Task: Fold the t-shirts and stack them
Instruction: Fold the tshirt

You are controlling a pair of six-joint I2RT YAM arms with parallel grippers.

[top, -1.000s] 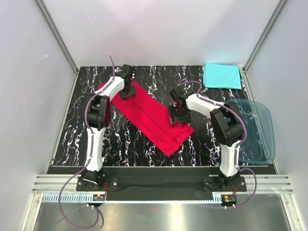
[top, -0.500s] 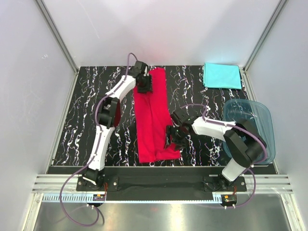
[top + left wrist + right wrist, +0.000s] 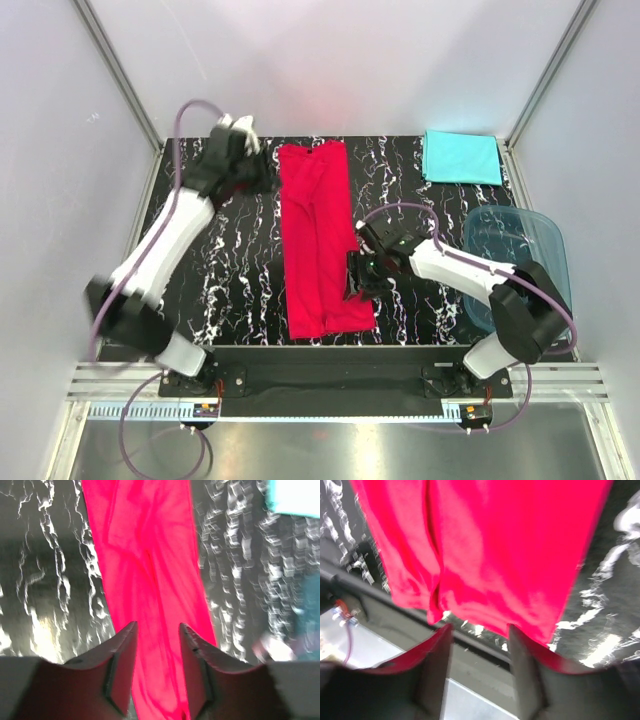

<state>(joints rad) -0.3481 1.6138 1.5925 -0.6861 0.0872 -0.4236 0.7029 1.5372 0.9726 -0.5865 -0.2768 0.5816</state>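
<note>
- On the black marbled table, the left arm stretches long toward the far-left area. The left gripper hovers just left of the far end of the red t-shirt, fingers spread and gripping nothing.
- Right arm: bent inward. The right gripper sits at the red t-shirt's near right edge, fingers wide apart and gripping nothing.
- Red t-shirt: a long narrow strip lying far-to-near at mid-table, creased lengthwise, its near end flaring right.
- Turquoise t-shirt: folded flat in the far right corner, well apart from the red one, with the blue plastic tub nearer on the right.

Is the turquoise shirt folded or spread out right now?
Folded: the turquoise shirt lies as a compact, flat rectangle in the far right corner of the table, away from both arms.
</note>
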